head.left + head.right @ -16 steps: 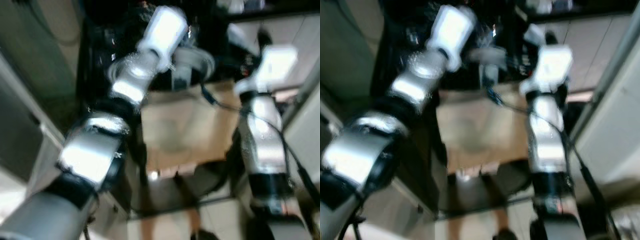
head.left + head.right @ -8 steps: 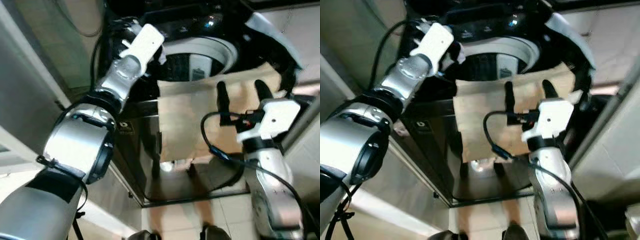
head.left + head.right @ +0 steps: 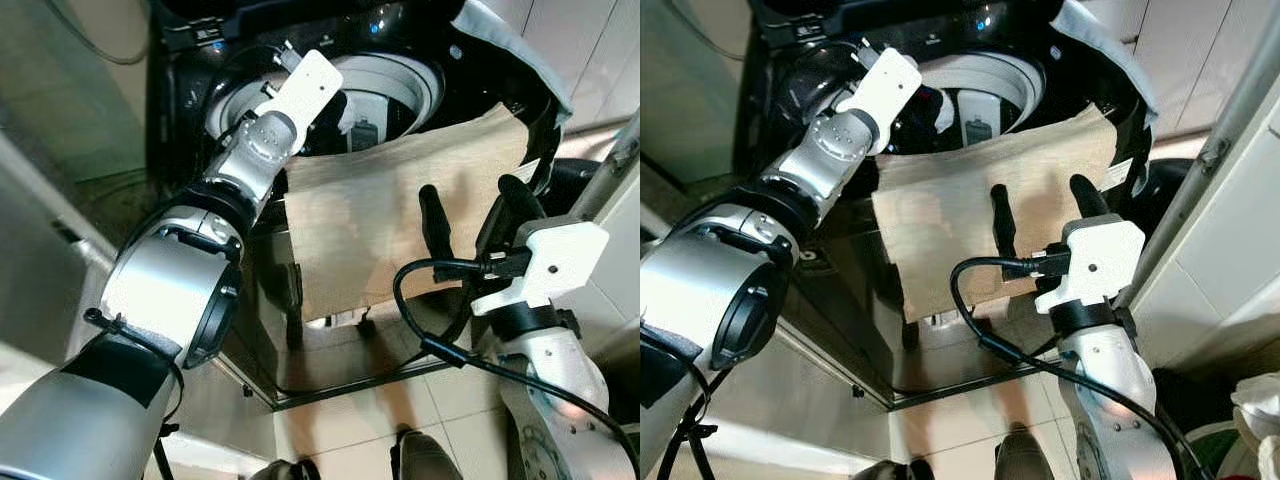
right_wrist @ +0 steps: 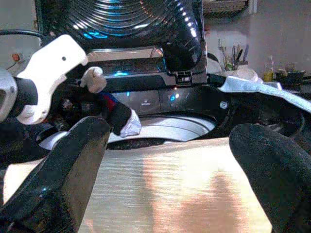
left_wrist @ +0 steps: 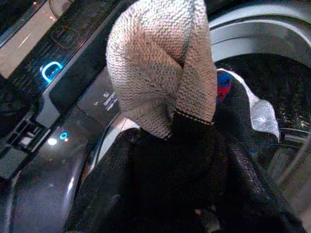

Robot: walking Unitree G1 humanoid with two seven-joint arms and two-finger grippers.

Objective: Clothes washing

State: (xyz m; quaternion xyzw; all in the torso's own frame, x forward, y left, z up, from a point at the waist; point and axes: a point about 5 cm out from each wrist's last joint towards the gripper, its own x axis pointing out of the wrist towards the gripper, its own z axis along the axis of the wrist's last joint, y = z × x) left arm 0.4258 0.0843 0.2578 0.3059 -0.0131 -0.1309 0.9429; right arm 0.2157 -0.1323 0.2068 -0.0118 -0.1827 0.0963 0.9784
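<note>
Knitted cloth hid most of our left end effector (image 5: 170,145): a beige and black sock (image 5: 163,73) bunched over the fingers, clamped between them, so we could not make out the fingertips themselves. We held it above the open drum (image 3: 390,85) of the black washing machine (image 3: 940,40). The drum's inside was dark and partly covered; we could see a white, blue and red part of what we held hanging over it, and could not tell what lay deeper. One tan cloth (image 3: 400,220) hung over the machine's front edge and concealed the panel below it. Our right end effector (image 3: 470,215) hovered in front of that cloth, its two black fingers spread wide with nothing between them. A pale garment (image 3: 1095,45) draped over the machine's right rim, cut off at the frame's edge.
</note>
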